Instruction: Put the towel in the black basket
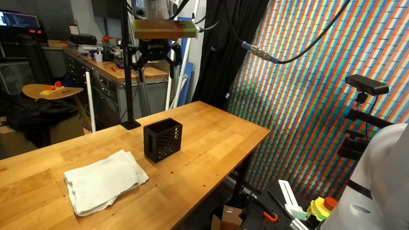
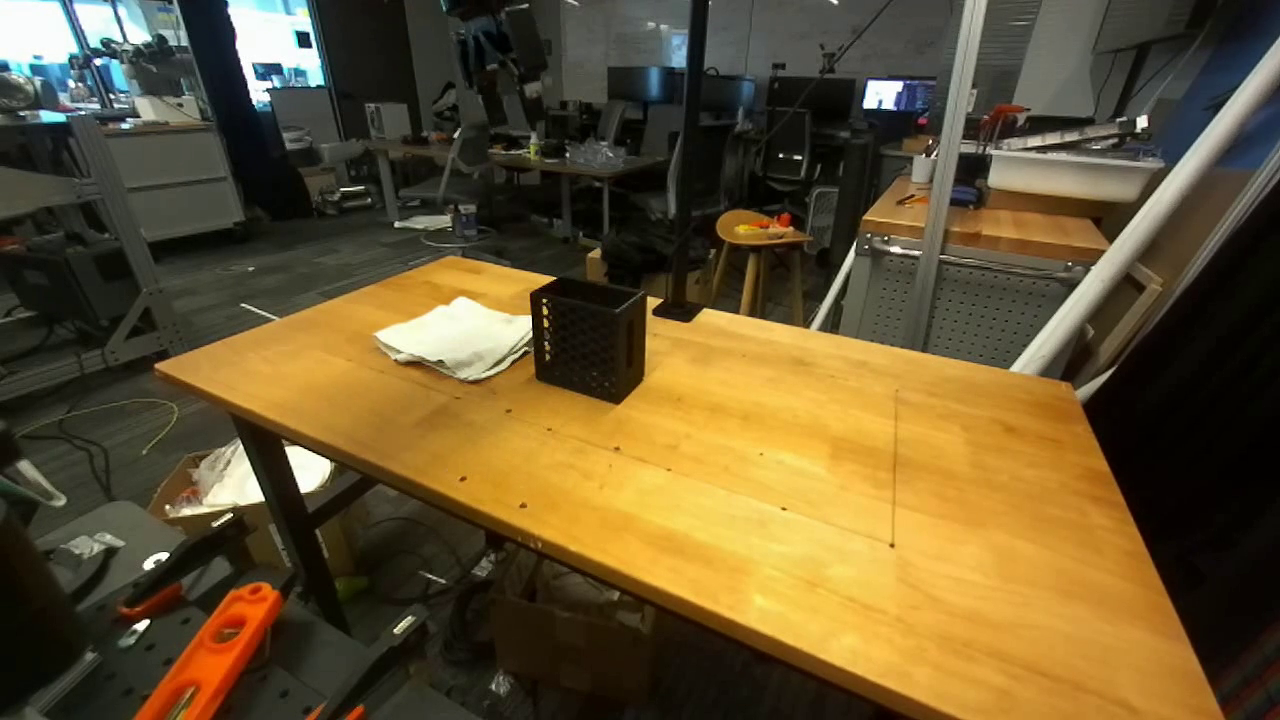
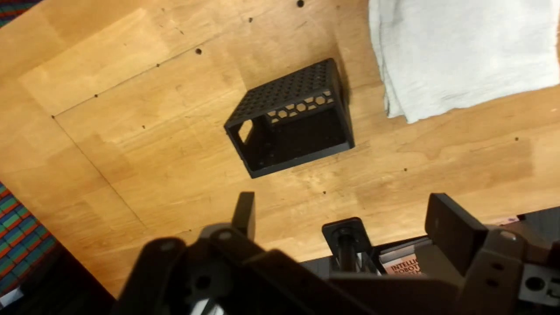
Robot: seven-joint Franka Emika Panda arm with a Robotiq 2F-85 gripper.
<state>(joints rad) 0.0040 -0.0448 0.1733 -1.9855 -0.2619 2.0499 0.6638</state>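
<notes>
Gripper point(image 3: 341, 211) spread apart, black post point(image 1: 128, 99) near basket point(image 1: 163, 142), towel point(image 1: 105, 182) nearby, stool point(image 1: 33, 90) beyond table point(image 1: 223, 131)

A black curtain point(image 1: 223, 64) hangs by a striped wall point(image 1: 303, 105). Windows point(image 2: 268, 30) glow bright beyond a grey floor point(image 2: 330, 245).

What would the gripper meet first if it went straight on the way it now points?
Probably the black basket, which sits below the open, downward-pointing gripper in an exterior view. Depth is unclear, so it might instead pass beside the basket and meet the table.
</notes>
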